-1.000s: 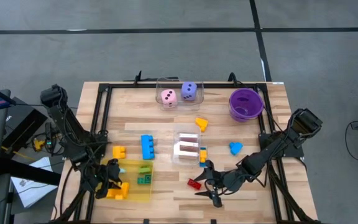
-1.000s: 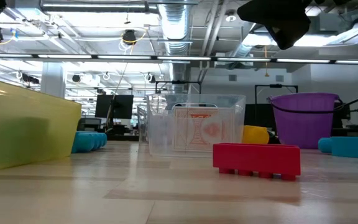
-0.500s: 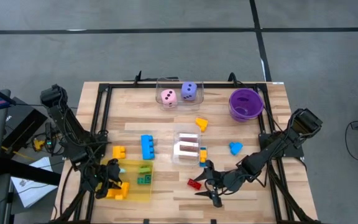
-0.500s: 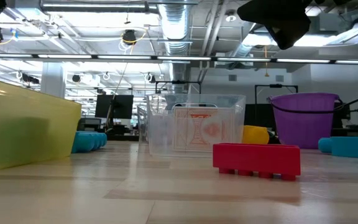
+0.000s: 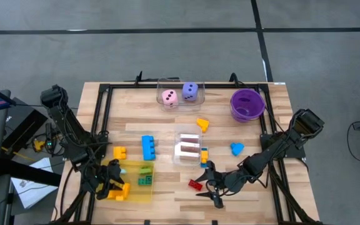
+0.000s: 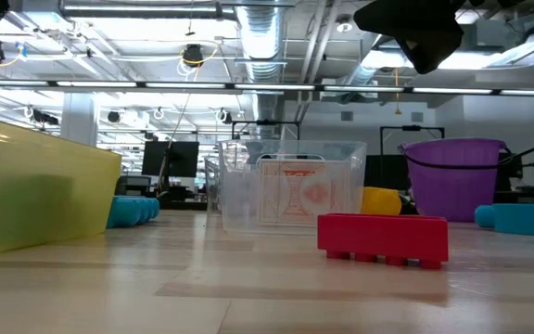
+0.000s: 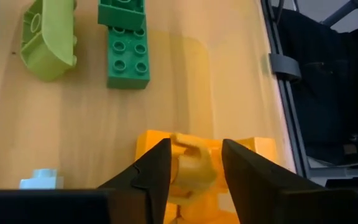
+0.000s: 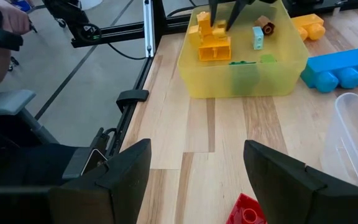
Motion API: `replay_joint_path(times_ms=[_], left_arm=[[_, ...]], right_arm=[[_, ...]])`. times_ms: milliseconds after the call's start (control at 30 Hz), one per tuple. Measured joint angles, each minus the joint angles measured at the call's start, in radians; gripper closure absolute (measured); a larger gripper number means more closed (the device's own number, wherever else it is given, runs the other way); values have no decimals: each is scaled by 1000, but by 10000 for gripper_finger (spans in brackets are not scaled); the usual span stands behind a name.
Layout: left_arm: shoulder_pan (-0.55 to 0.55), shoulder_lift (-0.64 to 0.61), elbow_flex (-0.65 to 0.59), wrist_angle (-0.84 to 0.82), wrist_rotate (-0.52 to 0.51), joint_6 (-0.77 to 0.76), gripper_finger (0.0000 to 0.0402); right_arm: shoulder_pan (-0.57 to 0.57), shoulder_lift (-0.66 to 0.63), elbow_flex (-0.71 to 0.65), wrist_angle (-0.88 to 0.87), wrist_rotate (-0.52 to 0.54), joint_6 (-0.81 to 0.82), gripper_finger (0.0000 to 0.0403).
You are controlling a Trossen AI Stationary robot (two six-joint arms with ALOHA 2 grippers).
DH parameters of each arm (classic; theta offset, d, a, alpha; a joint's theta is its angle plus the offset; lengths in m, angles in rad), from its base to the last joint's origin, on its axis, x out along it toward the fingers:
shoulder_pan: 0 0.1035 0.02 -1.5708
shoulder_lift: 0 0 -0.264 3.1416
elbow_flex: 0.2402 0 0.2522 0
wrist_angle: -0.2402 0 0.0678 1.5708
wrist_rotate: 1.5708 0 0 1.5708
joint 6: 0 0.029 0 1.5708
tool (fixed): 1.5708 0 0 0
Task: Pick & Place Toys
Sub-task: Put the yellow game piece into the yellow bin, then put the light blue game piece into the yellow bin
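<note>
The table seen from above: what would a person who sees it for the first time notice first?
Probably the yellow tray at the front left, where the left gripper reaches in around an orange brick beside green bricks. Next, the pink die and the purple die in a clear box at the far edge, with a purple bowl to their right. The right gripper hangs open by a red brick.

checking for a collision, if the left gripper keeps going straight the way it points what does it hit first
Most likely the orange brick sitting between the left gripper's open fingers inside the yellow tray; depth is hard to judge, so contact may already exist.
</note>
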Motion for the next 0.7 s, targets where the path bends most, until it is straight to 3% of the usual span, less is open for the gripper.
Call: replay_joint_path(times_ms=[533, 700], left_arm=[[-1, 0, 0, 36, 1, 12, 229], [-1, 0, 0, 111, 1, 115, 229]], right_arm=[[0, 0, 0, 0, 0, 0, 154], [0, 0, 0, 0, 0, 0, 154]])
